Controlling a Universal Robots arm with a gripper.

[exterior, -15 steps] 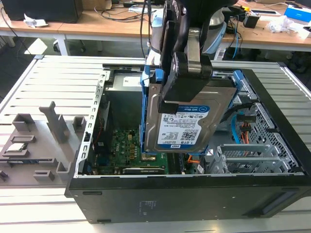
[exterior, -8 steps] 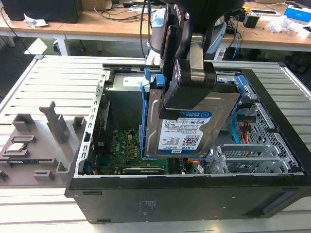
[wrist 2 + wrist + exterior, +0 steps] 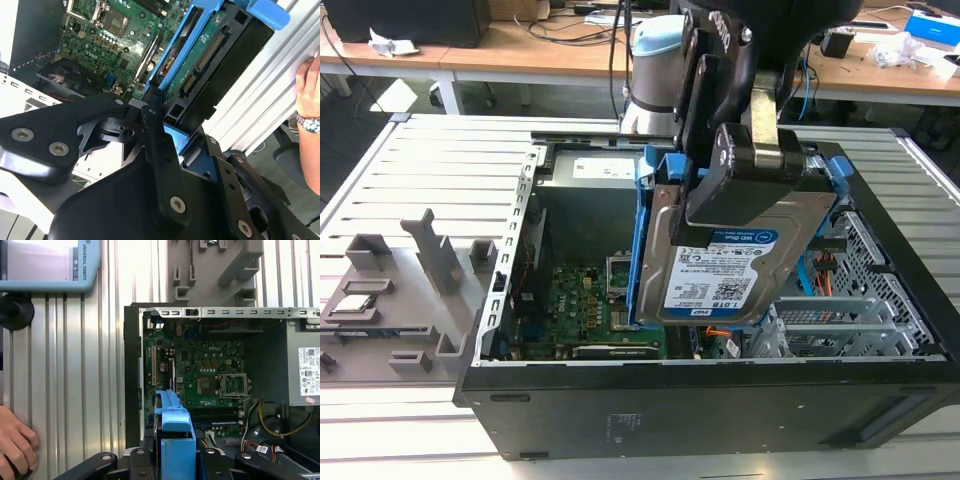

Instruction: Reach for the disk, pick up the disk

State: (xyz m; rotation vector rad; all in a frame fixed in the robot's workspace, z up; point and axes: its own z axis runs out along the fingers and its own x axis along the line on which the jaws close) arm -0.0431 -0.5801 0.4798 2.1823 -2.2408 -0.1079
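Exterior view: claw (image 3: 752, 170) clamps disk (image 3: 720, 265), lifted above open case (image 3: 620, 410).

The gripper (image 3: 175, 462) is clamping the disk (image 3: 175, 427) by its blue bracket above the open case (image 3: 134, 390), over the motherboard (image 3: 200, 375). A hand (image 3: 15, 445) is resting on the table (image 3: 65, 380).
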